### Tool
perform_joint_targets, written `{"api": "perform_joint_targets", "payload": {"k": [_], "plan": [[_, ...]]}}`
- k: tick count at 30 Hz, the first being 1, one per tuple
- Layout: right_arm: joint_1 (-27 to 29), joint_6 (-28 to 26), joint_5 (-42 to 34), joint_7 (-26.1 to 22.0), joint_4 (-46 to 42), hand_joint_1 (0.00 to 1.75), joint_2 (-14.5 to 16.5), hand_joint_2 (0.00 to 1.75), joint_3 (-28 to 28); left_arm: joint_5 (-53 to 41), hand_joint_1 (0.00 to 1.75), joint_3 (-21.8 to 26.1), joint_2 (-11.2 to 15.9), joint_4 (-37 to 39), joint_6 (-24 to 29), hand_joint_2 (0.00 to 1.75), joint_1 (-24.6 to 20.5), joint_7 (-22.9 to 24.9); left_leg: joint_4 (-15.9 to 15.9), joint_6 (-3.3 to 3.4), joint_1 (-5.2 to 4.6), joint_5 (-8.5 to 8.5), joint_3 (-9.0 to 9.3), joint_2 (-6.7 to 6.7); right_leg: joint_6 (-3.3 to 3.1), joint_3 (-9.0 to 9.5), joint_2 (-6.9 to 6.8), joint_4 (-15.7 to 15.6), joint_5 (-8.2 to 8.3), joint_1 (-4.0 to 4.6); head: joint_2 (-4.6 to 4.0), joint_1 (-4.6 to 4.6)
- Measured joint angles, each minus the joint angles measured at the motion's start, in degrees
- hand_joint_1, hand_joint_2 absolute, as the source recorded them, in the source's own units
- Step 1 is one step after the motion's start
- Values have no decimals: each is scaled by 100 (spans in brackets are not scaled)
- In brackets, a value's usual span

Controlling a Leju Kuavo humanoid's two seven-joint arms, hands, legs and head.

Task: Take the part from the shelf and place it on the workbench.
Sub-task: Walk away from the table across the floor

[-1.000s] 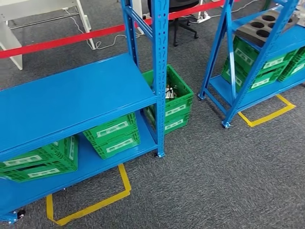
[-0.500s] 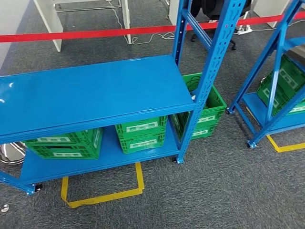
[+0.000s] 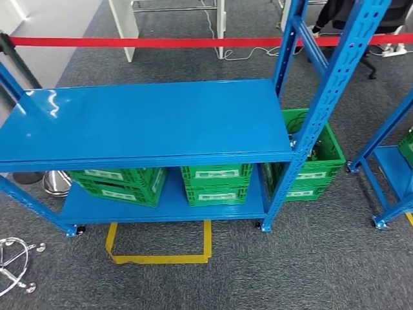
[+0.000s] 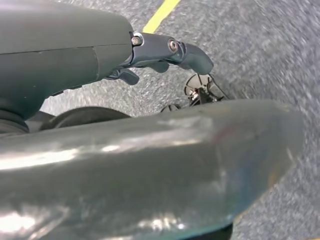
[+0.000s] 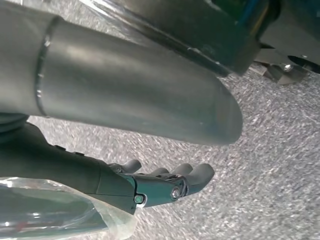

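Below the head camera stands a blue steel shelf [image 3: 146,119] over green plastic crates [image 3: 217,184]; left hand [image 4: 166,52] and right hand [image 5: 166,182] hang empty, fingers loosely extended, as for walking.

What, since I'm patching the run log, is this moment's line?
left hand: open | right hand: open | blue shelf: ahead | green crates: lower level

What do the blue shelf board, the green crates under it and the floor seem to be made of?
Shelf board: probably painted sheet metal, glossy, since it reflects light at its left end. Green crates: likely moulded plastic, with lattice walls and pale labels. Floor: grey carpet, matte and speckled.
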Motion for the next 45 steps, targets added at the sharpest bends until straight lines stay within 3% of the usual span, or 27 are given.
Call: {"api": "perform_joint_targets", "payload": {"k": [1, 4, 6, 9, 14, 24, 45], "plan": [[-6, 10, -53, -3, 0, 0, 1, 0, -26, -6, 0, 0, 0, -2, -6, 0, 7, 0, -84, -1, 6, 109, 45, 16, 5, 14, -51, 0, -12, 1, 0, 1], [-44, 106, -193, 49, 1, 0, 5, 0, -101, -43, 0, 0, -1, -9, -23, 0, 31, 4, -1181, 65, -4, 633, 607, 90, 51, 54, -122, 2, -53, 12, 0, -1], [-65, 221, -245, 151, 2, 0, 7, 0, -155, -86, 0, 0, -6, -14, -41, 0, 39, 13, -1602, 97, -18, 707, 818, 141, 76, 41, -128, 15, -89, 38, 0, 6], [-88, 441, -346, 343, 2, 0, 7, 0, -245, -136, 0, 0, -16, -17, -71, 0, 47, 31, -1646, 83, -28, 689, 840, 140, 32, 29, -122, 4, -100, 48, 0, 15], [-94, 731, -594, 532, 2, 0, 9, 0, -465, -184, 0, 0, -16, -21, -81, 0, 50, 80, -1644, 128, -39, 677, 839, 141, 106, 123, -119, -71, -59, 39, 0, 15], [-113, 898, -828, 553, 0, 0, 9, 0, -791, -179, 0, 4, -14, -25, -82, 0, 42, 104, -1641, 167, -44, 658, 867, 141, 187, 90, -121, -90, -73, 34, 0, 11], [-116, 931, -890, 340, 0, 0, 9, 0, -994, -91, 0, 150, -16, -25, -92, 0, 44, 20, -1645, 170, -35, 655, 882, 141, 188, 105, -121, -87, -85, 40, 0, 12]]}}
